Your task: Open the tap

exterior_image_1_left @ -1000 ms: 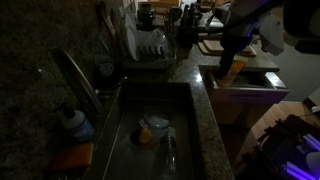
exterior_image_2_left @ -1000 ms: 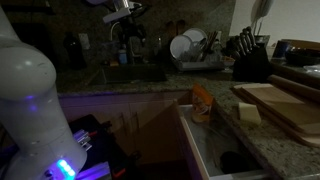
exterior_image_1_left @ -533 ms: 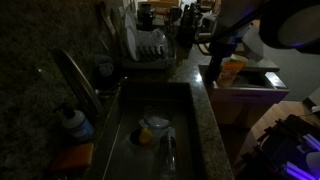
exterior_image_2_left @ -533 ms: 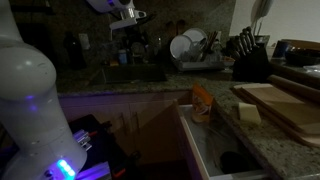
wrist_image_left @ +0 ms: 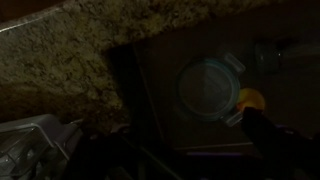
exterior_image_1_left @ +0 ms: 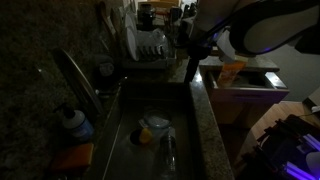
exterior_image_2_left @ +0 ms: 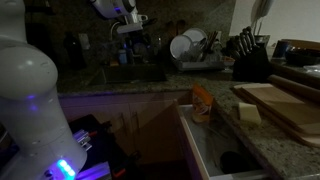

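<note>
The tap (exterior_image_1_left: 78, 78) is a long arched silvery spout at the left side of the sink (exterior_image_1_left: 196, 108), behind the blue bottle (exterior_image_1_left: 72, 121). My gripper (exterior_image_1_left: 191, 70) hangs over the sink. In an exterior view my gripper (exterior_image_2_left: 131, 27) is above the sink (exterior_image_2_left: 128, 72). The wrist view is very dark. One dark finger shows at the lower right, away from the centre, so my gripper (wrist_image_left: 198, 130) looks open and empty. Below it is a round clear lid (wrist_image_left: 212, 88) in the sink.
A dish rack (exterior_image_1_left: 146, 46) with plates stands behind the sink, also seen in an exterior view (exterior_image_2_left: 195, 50). An orange bag (exterior_image_2_left: 202, 101) stands in an open drawer (exterior_image_2_left: 215, 150). A knife block (exterior_image_2_left: 246, 58) and cutting board (exterior_image_2_left: 290, 106) stand nearby. Dishes lie in the sink (exterior_image_1_left: 152, 132).
My arm has swung from above the counter by the drawer toward the sink. The gripper is now over the sink. Nothing else has moved.
</note>
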You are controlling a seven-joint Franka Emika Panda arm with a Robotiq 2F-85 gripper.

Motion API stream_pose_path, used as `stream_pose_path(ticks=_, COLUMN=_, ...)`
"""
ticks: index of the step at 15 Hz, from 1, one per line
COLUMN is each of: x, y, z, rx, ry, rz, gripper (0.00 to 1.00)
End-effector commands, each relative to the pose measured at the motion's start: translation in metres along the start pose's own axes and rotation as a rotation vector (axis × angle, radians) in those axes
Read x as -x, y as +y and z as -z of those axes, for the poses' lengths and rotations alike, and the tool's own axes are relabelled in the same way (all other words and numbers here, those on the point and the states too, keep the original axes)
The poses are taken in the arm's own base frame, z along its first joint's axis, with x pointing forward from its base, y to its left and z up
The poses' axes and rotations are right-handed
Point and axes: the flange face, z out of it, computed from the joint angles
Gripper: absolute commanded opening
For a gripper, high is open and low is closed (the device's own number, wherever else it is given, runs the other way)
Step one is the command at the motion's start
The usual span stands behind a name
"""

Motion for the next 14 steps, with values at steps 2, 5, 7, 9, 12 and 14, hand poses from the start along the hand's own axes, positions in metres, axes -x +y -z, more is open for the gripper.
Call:
stream_pose_path(ticks=2, x=0.0, y=0.0, z=0.001, rx=0.0, ry=-0.001, rz=0.0, gripper=1.0)
stream_pose_path(ticks=5, x=-0.027, y=-0.002, z=-0.022, rx=-0.089, ry=0.016, rz=0.057, gripper=1.0)
stream_pose_path(ticks=7, x=-0.054, y=-0.014, z=-0.029, rx=-0.094, ry=0.017, rz=0.145, gripper=1.0)
stream_pose_path(ticks=9, x=-0.079, y=-0.027, z=-0.031, rx=-0.121, ry=0.038, rz=0.222, gripper=1.0)
stream_pose_path(ticks=12, x=-0.113, y=-0.042, z=-0.038, rx=-0.182, ry=0.091, rz=0.307, gripper=1.0)
stream_pose_path(ticks=14, x=-0.128, y=-0.041, z=-0.045, rx=-0.235, ry=0.098, rz=0.306, gripper=1.0)
